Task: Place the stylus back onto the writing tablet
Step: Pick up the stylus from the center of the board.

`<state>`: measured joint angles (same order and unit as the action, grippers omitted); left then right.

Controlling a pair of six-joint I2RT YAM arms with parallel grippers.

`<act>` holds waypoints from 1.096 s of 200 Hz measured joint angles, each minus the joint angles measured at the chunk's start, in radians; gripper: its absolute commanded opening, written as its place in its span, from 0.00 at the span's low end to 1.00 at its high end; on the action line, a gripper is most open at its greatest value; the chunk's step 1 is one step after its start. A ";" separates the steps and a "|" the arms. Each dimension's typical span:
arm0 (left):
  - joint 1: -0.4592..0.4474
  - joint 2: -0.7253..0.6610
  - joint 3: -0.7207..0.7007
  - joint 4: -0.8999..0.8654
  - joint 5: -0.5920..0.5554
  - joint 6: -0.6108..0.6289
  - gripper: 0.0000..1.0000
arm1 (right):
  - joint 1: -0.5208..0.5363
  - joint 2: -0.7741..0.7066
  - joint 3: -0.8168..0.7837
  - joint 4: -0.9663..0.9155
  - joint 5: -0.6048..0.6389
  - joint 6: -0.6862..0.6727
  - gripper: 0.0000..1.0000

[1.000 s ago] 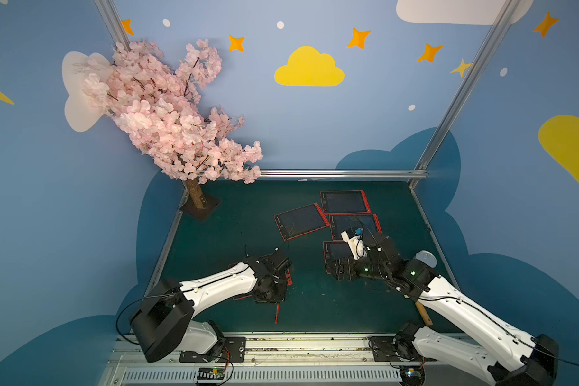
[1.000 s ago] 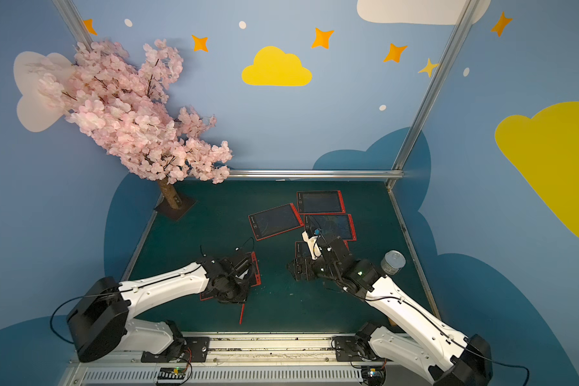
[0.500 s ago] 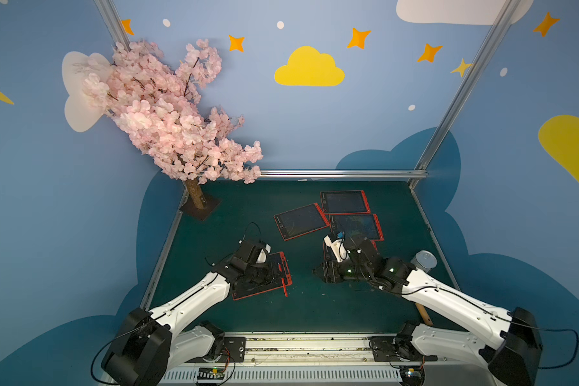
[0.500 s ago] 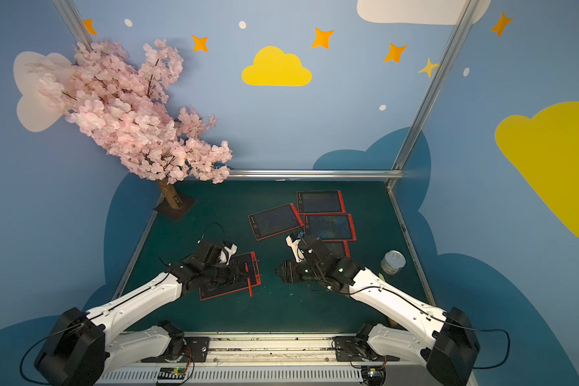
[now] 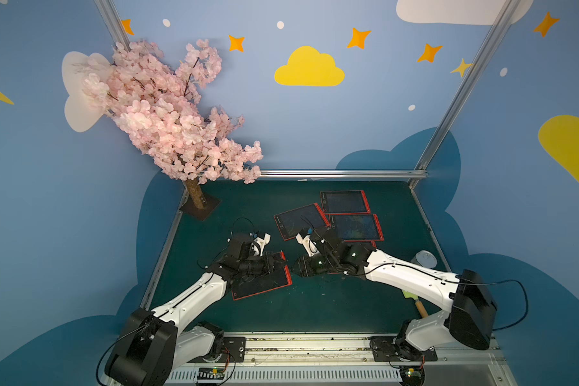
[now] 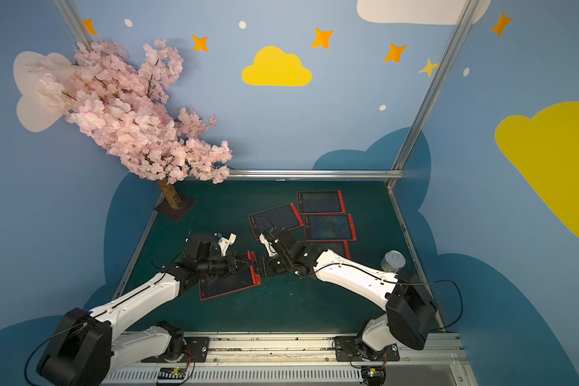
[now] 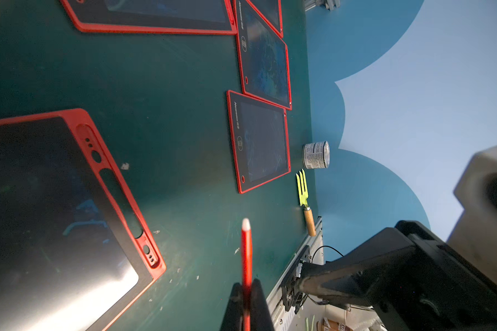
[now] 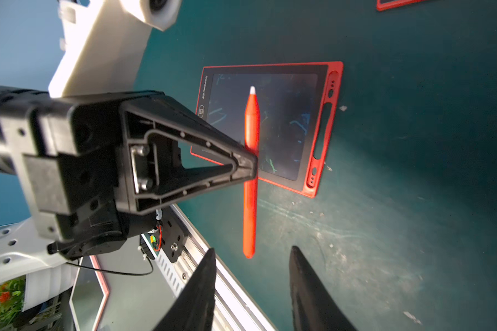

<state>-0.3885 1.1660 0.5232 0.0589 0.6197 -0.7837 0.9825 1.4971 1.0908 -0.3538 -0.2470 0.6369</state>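
Observation:
My left gripper (image 7: 246,289) is shut on a red stylus (image 7: 246,252) with a white tip and holds it in the air above the green table. The red-framed writing tablet (image 7: 55,200) lies flat beside it, its pen slot (image 7: 121,200) empty. In the right wrist view the stylus (image 8: 250,172) runs across the left gripper's fingers (image 8: 241,164), over the tablet (image 8: 284,123). My right gripper (image 8: 253,248) is open, and its tips are still just short of the stylus. In both top views the left gripper (image 5: 278,265) and the right gripper (image 5: 296,267) meet tip to tip at the tablet's (image 5: 261,284) right edge.
Three more red tablets (image 5: 300,220) (image 5: 345,201) (image 5: 356,227) lie behind the grippers, and a fourth (image 7: 260,143) sits under the right arm. A tin can (image 5: 423,259) and a green garden fork (image 7: 303,189) sit at the right edge. A pink blossom tree (image 5: 168,117) stands back left.
My right gripper has swung left from over the tablets to face the left gripper. The left arm has shifted and now holds the stylus up at the tablet's right edge.

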 measured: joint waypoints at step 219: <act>0.026 0.018 0.000 -0.002 0.051 0.006 0.03 | -0.004 0.189 0.138 -0.044 -0.009 -0.005 0.21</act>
<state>-0.3626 1.1843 0.5232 0.0566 0.6704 -0.7776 0.9787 1.6859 1.2289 -0.3981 -0.2558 0.6319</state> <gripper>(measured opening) 0.050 0.213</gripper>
